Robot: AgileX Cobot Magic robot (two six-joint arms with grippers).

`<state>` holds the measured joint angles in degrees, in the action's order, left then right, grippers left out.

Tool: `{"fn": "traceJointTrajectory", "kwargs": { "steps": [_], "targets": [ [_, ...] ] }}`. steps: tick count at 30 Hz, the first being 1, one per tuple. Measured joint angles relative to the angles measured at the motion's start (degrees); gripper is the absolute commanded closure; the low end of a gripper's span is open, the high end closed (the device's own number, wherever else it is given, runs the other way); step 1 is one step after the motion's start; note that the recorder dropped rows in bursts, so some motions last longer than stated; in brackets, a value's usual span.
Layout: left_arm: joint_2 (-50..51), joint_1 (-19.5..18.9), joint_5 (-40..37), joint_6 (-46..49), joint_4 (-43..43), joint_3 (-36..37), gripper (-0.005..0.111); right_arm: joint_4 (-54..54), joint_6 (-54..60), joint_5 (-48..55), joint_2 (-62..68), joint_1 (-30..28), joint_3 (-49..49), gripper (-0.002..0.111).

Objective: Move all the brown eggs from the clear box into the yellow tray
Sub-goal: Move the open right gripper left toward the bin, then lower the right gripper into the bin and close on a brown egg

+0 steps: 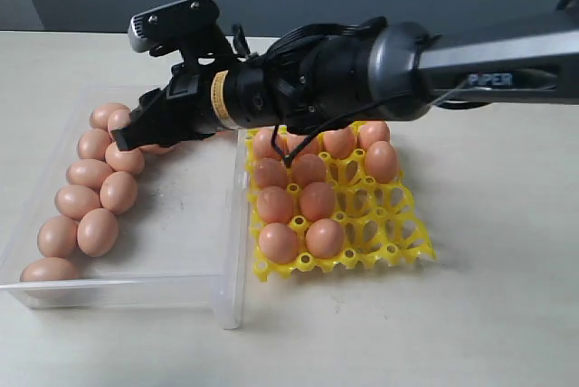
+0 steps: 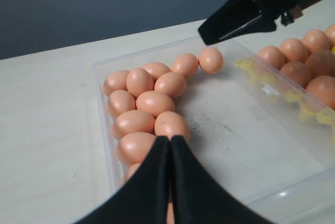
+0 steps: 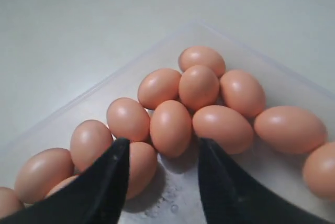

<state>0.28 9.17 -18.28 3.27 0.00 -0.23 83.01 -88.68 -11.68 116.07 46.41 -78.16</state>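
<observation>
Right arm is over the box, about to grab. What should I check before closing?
1. Right gripper open and empty: ok.
2. One egg centred between its fingers: not yet, the eggs are still beyond the fingertips.
3. Room for the fingers beside it: not ok, neighbouring eggs crowd it.
4. Fingertip height above the clear box floor: still well above it.
5. Free cups in the yellow tray: ok, several bare.
6. Left gripper shut, apart from the right one: ok.
</observation>
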Motion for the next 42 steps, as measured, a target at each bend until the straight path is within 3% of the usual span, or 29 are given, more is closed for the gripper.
{"fn": "traceJointTrajectory", "kwargs": {
  "steps": [8,13,20,26,30,36,39,42],
  "targets": [
    [0.0,0.0,0.0,0.0,0.0,0.0,0.106,14.66,-20.26,-4.51,6.82,3.89,-6.7,0.061],
    [0.0,0.0,0.0,0.0,0.0,0.0,0.106,16.19,-26.61,-8.08,9.49,5.22,-9.45,0.071],
    [0.0,0.0,0.0,0.0,0.0,0.0,0.106,16.7,-30.63,-15.23,7.82,5.11,-10.28,0.074],
    [0.0,0.0,0.0,0.0,0.0,0.0,0.106,16.84,-30.63,-22.85,-0.68,4.33,-10.9,0.098],
    [0.0,0.0,0.0,0.0,0.0,0.0,0.106,16.84,-30.63,-25.78,-7.27,3.2,-11.02,0.098],
    [0.0,0.0,0.0,0.0,0.0,0.0,0.106,16.98,-25.4,-38.92,-17.7,1.82,-11.02,0.098],
    [0.0,0.0,0.0,0.0,0.0,0.0,0.106,17.1,-27.51,-36.64,-23.35,1.68,-11.02,0.098],
    [0.0,0.0,0.0,0.0,0.0,0.0,0.106,17.1,-28.52,-27.29,-29.0,1.49,-11.02,0.098]
  ]
}}
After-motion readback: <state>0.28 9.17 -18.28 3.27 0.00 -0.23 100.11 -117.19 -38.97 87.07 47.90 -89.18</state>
